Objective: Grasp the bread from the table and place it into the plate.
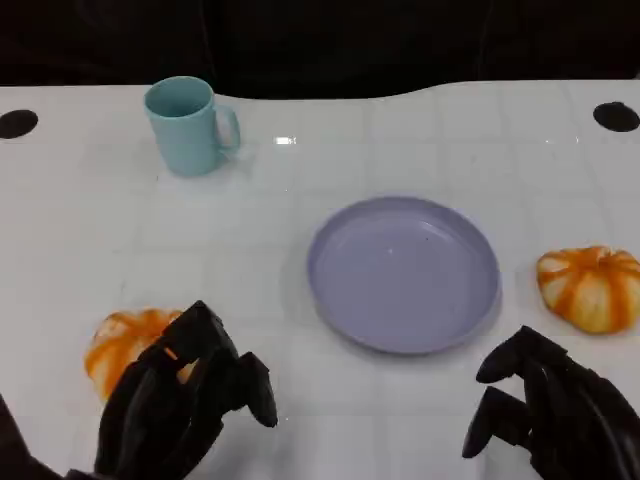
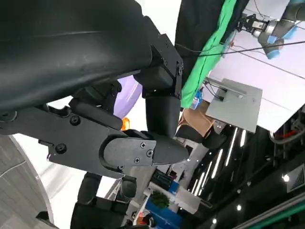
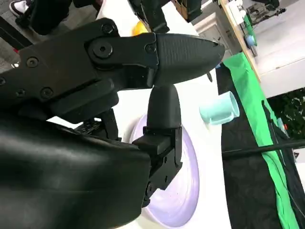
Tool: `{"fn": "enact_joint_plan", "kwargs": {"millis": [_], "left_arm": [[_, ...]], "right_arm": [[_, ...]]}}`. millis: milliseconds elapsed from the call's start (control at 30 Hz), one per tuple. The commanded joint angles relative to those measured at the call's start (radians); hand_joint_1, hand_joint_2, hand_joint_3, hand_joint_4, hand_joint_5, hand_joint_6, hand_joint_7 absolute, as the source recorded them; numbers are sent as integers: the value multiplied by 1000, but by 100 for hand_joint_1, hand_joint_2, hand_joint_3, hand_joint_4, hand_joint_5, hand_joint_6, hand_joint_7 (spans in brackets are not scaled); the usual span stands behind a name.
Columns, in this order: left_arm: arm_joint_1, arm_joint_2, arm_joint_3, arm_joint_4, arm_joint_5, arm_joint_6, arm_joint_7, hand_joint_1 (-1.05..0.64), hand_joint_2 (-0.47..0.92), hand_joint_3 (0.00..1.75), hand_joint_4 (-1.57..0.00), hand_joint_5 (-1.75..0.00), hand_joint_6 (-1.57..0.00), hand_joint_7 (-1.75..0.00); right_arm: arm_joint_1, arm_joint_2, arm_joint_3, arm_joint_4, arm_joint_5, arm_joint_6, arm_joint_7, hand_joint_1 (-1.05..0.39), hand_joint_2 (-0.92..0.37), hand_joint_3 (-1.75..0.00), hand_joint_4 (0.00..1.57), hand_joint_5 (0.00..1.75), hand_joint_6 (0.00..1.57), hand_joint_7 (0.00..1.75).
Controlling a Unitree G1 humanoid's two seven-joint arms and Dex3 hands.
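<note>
On the white worktop (image 1: 300, 420) two orange-and-white glazed bread rolls lie either side of a lilac plate (image 1: 403, 272), which sits bare in the middle. One bread roll (image 1: 120, 345) rests at the near left, partly hidden behind the left hand (image 1: 185, 405); the other bread roll (image 1: 592, 287) lies just beyond the plate's right rim, apart from it. A pale blue mug (image 1: 188, 125) stands well back on the left, away from the action. The left hand hangs over the near side of its roll with fingers curved and nearly shut, holding nothing; from the head view one cannot tell whether a fingertip brushes the bread. The right hand (image 1: 550, 415) sits low at the near right, fingers loosely bent and nearly shut, also holding nothing and well short of the right-hand roll. Judging by this, the task stands at the reach-and-grasp step, with the left-side roll the likely target and nothing yet placed. The next move seems to call for the left hand to settle around the roll, close on it firmly without squashing it, lift it off the worktop and carry it rightward over the plate's rim.
</note>
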State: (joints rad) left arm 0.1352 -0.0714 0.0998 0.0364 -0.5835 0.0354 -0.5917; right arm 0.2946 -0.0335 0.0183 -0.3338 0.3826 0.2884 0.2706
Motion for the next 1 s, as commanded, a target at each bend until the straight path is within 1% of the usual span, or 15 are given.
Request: {"fn": "enact_joint_plan", "kwargs": {"millis": [33,167,200,233,267,300,367,400,433,500,667,767,833,900,1000], "left_arm": [[4,12,6,-18,34,-32,24,-57,92,34,-72,-175,-56,-160],[5,9,5,-19,42,-39,27,-57,92,34,-71,-175,-58,-156],[6,19,-1,-30,94,-79,45,-57,92,34,-71,-175,-58,-155],[7,26,-6,-38,134,-110,59,-57,92,27,-63,-156,-61,-118],[8,38,-12,-50,181,-136,77,-57,92,26,-61,-151,-63,-106],[8,45,-16,-57,212,-152,90,-57,92,20,-59,-135,-68,-78],[8,71,-27,-81,264,-154,110,-58,92,14,-57,-118,-74,-49],[9,77,-31,-87,276,-154,116,-58,92,13,-57,-114,-75,-43],[9,106,-40,-104,321,-156,124,-58,92,12,-56,-112,-76,-39],[7,170,-56,-153,411,-131,143,-56,92,9,-45,-98,-68,-23],[8,251,-79,-226,525,-109,177,-50,91,2,-35,-86,-62,-8],[7,311,-92,-269,618,-112,189,-50,90,1,-24,-82,-56,-3],[8,324,-97,-279,642,-113,197,-50,90,0,-22,-81,-54,-1],[9,371,-101,-316,757,-142,233,-52,91,0,-18,-74,-50,-1],[13,406,-105,-348,894,-176,295,-56,90,0,-24,-58,-48,0]], "right_arm": [[1,-7,-7,4,5,-6,3,-51,-92,-48,62,175,40,168],[1,-6,-7,4,5,-5,2,-51,-92,-47,62,175,40,168],[1,-7,-7,1,4,-2,0,-51,-92,-47,62,175,40,168],[1,-7,-7,-1,4,0,-1,-52,-92,-47,62,175,40,168],[1,-8,-6,-1,3,-2,-1,-52,-92,-47,62,175,40,168],[1,-8,-6,0,3,-3,0,-52,-92,-48,62,175,40,168],[2,-8,-8,-3,8,-3,3,-52,-92,-48,61,175,40,167],[3,-8,-8,-4,9,-2,4,-52,-92,-48,61,175,40,167],[3,-8,-8,-5,11,-1,4,-52,-92,-48,61,175,40,167],[2,-7,-9,-6,14,3,2,-53,-92,-47,61,175,40,168],[2,-5,-10,-12,21,16,-2,-53,-92,-47,61,175,41,168],[2,-3,-8,-12,15,8,-1,-53,-92,-47,62,175,41,167],[2,-3,-8,-12,15,8,-1,-53,-92,-47,62,175,42,167],[3,-4,-5,-12,7,3,-3,-53,-92,-47,63,175,42,167],[3,-4,-6,-12,10,7,-1,-53,-92,-47,63,175,42,167]]}}
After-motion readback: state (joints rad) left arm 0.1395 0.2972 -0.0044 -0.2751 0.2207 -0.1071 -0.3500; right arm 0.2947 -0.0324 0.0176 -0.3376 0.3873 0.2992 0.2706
